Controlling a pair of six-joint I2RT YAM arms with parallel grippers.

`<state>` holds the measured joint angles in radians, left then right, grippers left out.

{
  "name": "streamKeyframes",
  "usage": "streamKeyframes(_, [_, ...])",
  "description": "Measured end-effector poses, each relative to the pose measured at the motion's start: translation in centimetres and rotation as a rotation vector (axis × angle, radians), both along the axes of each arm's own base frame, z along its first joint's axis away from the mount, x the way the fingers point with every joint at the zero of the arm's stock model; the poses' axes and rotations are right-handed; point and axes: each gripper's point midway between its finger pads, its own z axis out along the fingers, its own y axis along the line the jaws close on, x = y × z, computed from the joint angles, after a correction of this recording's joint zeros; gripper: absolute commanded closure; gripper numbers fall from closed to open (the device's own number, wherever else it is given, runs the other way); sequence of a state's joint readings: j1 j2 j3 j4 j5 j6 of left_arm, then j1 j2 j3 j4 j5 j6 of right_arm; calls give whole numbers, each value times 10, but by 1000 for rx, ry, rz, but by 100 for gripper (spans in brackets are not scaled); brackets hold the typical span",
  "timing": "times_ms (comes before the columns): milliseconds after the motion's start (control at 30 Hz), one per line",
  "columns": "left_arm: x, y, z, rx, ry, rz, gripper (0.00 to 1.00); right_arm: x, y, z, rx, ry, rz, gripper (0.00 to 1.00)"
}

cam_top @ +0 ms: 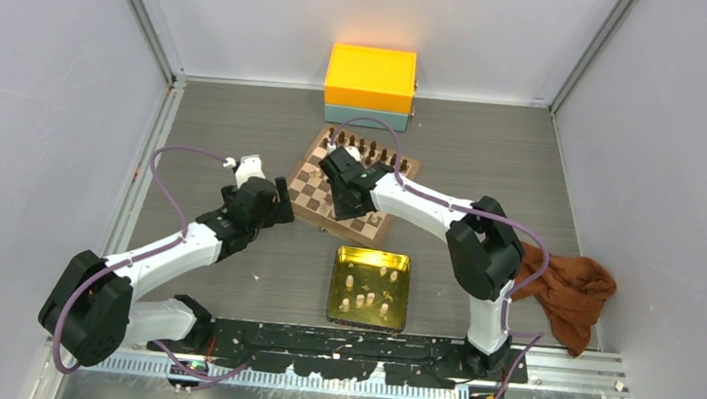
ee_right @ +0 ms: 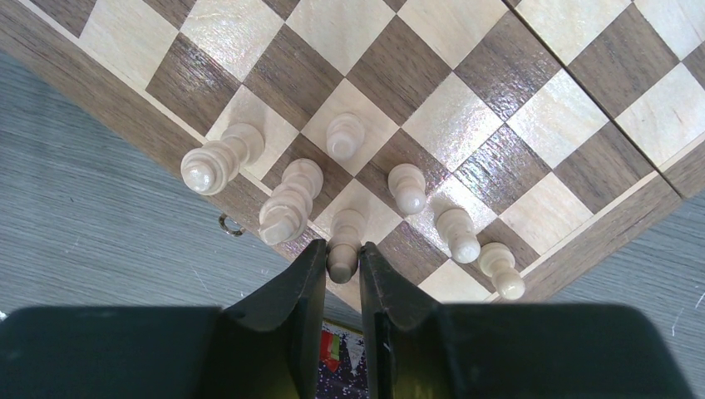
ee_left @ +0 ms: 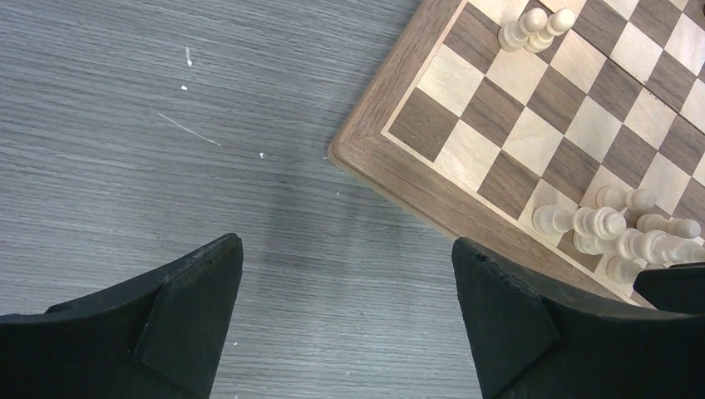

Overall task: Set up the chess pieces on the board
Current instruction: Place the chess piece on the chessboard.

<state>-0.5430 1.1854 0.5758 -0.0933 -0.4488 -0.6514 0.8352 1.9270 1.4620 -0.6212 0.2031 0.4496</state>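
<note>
Judging from how things lie, you are partway through. Seven pale pieces [ee_right: 407, 189] show in the right wrist view, clustered along one edge of the board [ee_right: 490, 116] and not yet in tidy ranks. The dark pieces [cam_top: 364, 148] line its 12 o'clock edge.

Your right hand [ee_right: 342, 259] is narrow, its fingers [ee_right: 303, 291] flanking one pale piece that stands on an edge square. I cannot tell whether you are pinching it or only bracketing it. Your left hand [ee_left: 349, 324] is wide and empty, hanging over bare bench [ee_left: 125, 166] just off the board's corner, at about 9 o'clock of the board in the top view.

At 6 o'clock of the board, apart from it, sits the tray [cam_top: 372, 253] with several pale pieces inside. Those are what is left: each needs carrying over and standing on its square, and the clustered ones look in need of straightening.
</note>
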Motion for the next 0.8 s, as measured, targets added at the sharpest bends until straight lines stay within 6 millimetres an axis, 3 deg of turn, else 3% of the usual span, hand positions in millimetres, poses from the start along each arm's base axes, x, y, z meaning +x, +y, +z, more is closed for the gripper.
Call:
streamKeyframes(533, [0, 0, -1, 0, 2, 0, 2, -3, -4, -5, -13, 6, 10, 66])
streamKeyframes(800, [0, 0, -1, 0, 2, 1, 2, -3, -5, 2, -10, -8, 26, 66])
